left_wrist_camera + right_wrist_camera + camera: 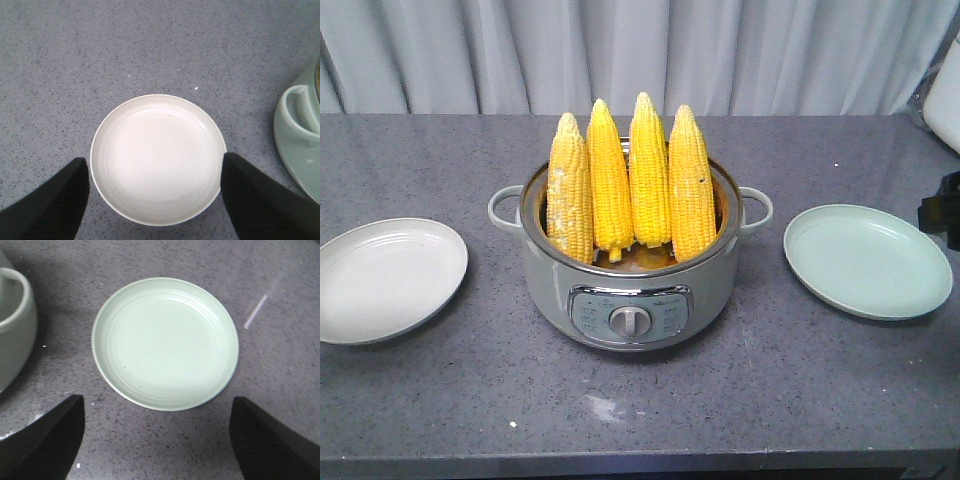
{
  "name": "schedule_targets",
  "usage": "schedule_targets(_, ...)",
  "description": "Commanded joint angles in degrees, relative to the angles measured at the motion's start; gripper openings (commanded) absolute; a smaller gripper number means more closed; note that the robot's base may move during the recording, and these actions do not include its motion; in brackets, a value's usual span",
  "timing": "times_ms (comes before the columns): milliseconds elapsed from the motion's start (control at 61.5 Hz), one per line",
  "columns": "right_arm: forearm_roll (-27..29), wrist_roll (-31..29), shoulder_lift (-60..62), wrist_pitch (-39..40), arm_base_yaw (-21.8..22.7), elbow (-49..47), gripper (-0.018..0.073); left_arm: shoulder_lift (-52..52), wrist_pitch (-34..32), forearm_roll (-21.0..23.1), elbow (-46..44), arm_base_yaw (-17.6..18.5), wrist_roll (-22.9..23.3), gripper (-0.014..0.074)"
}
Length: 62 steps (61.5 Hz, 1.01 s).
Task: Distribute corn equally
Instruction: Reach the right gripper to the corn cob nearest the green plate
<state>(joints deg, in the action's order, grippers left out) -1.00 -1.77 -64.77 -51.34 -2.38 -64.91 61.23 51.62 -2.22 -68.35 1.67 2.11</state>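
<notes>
Left gripper point(155, 162) seemingly apart from corn point(630, 180).

four yellow corn point(630, 180) cobs, upright in pot point(630, 290)

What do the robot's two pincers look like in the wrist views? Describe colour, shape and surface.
Both the left pincer and right pincer have two matte black fingers, wedge-shaped and tapering to blunt tips, with a fine grid texture. No cables or markings show.
</notes>
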Motion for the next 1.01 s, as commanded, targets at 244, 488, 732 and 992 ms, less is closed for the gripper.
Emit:
schedule_targets(244,25.88,-27.54,-15.46,0.19,-0.04,-17.46,0.0583,-0.65,-3.97,0.24,-2.08,-0.07,0.63,0.0544)
schedule_targets(488,28.88,-32.61,-31.05,-6.90,-5.88,-34.83,0.0583,-0.65,-3.92,0.24,-2.08,-0.07,0.63,0.0544)
schedule_targets(732,25.54,-29.93,-43.17,-10.08,-11.31,-49.42,0.0580,-0.65,-3.86,0.24,-2.08,-0.07,0.63,0.0544)
schedule_targets(992,21.49,-26.91,-50.29,-9.82,-13.75,-56.14,0.0564,-0.65,-3.86,0.24,-2.08,-0.07,0.63,0.0544)
